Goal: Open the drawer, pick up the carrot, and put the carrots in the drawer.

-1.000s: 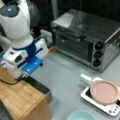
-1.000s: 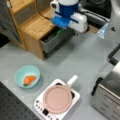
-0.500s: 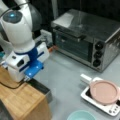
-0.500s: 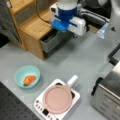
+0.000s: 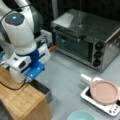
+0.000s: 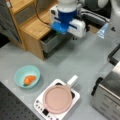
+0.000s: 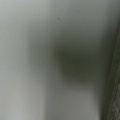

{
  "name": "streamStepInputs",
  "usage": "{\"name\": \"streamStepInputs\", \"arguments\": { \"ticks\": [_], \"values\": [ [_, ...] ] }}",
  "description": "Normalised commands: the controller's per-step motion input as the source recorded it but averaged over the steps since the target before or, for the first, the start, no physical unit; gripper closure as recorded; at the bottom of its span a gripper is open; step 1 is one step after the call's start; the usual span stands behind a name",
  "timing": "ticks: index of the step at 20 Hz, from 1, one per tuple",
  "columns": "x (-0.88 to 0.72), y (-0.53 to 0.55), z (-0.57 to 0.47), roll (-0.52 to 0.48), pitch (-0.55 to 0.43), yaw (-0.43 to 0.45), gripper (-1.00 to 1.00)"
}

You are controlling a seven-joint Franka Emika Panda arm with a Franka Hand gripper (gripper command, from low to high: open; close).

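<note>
gripper (image 6: 61,31) over open drawer (image 6: 51,41), seemingly one carrot (image 6: 29,79)

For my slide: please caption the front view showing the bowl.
Claw over the open drawer; carrot in bowl.

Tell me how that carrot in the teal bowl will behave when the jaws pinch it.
The carrot looks smooth and tapered, so it may slip toward its thin end. It appears small, probably light. Lying in the rounded bowl, it could roll or slide when nudged.
</note>
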Motion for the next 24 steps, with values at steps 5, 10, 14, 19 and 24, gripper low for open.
{"name": "streamStepInputs", "arguments": {
  "ticks": [5,10,14,19,24],
  "values": [
    [-0.09,0.30,-0.15,-0.089,-0.068,0.037,-1.00],
    [-0.11,0.37,-0.15,-0.069,-0.082,-0.036,-1.00],
    [-0.10,0.36,-0.13,-0.053,-0.103,-0.069,-1.00],
    [-0.10,0.29,-0.06,-0.030,-0.106,-0.083,-1.00],
    [-0.12,0.31,-0.05,-0.014,-0.102,-0.097,-1.00]
  ]
}}
